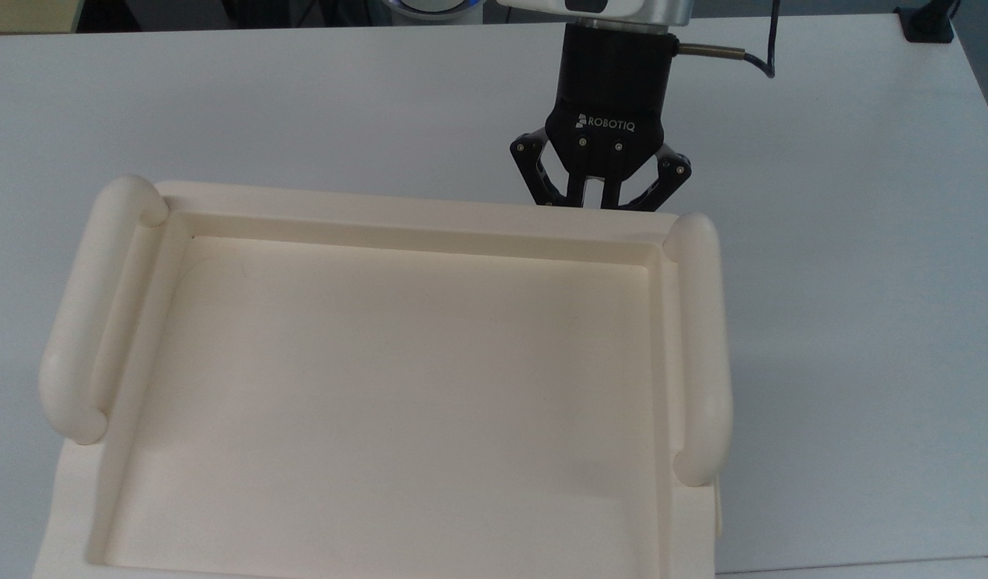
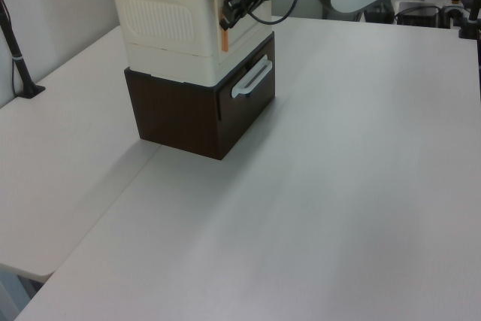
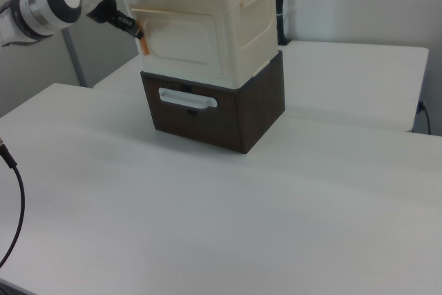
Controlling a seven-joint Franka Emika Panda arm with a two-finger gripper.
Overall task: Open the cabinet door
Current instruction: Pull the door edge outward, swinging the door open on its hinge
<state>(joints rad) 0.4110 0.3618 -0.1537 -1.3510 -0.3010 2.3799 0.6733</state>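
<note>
Right view, near to far: bare table (image 3: 207, 226), then the cabinet (image 3: 207, 25) stacked on a dark brown drawer unit (image 3: 214, 112), cabinet door (image 3: 181, 41) facing the camera. At the door's left edge sits my gripper (image 3: 136, 31), by an orange tab (image 3: 145, 46). Top view has the fingers drawn in narrow; whether they pinch anything I cannot tell. Door looks barely cracked, if at all. I judge it's the grasp-and-pull step; next, swing outward along the hinge arc.

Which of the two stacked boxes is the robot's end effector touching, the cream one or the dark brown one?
The cream plastic cabinet on top: the end effector sits at its front edge. The dark brown wooden drawer box beneath has a white handle nobody touches.
</note>
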